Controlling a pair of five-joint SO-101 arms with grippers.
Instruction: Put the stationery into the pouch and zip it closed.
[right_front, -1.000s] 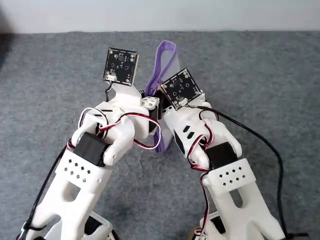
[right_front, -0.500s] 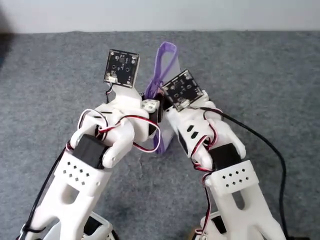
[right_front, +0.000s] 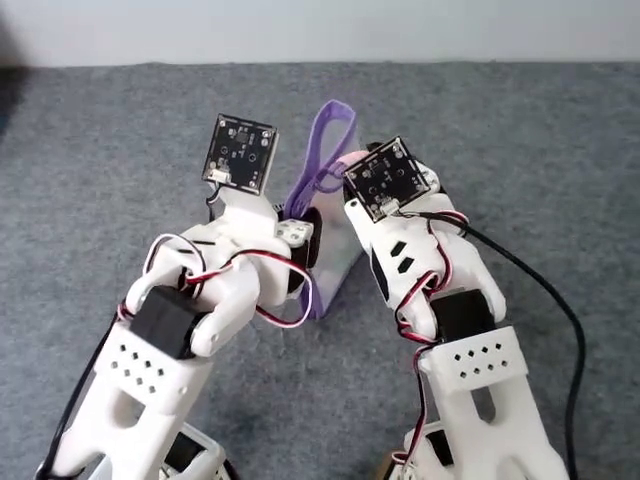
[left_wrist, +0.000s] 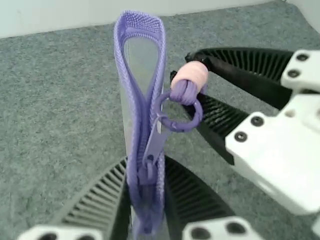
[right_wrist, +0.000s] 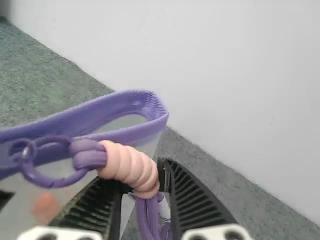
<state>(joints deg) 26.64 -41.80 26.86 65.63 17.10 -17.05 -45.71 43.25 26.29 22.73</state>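
I judge we're at the zipping stage. The pouch (left_wrist: 145, 115) is held on edge above the grey felted counter (right_front: 520, 130), between the arms. My left hand (left_wrist: 145, 212) clamps its woven purple zip edge. My right hand (right_wrist: 142, 200) pinches the knotted pink-and-purple cord pull (right_wrist: 125, 167), which hangs from a ring (left_wrist: 176, 114). The pouch walls are clear plastic. I can't tell how far the zip is shut.

pouch (left_wrist: 137, 115): purple edging, clear sides | pull cord (left_wrist: 186, 85): purple, pink wrap | fingers (left_wrist: 192, 192): black, ribbed | table (right_front: 540, 140): speckled grey
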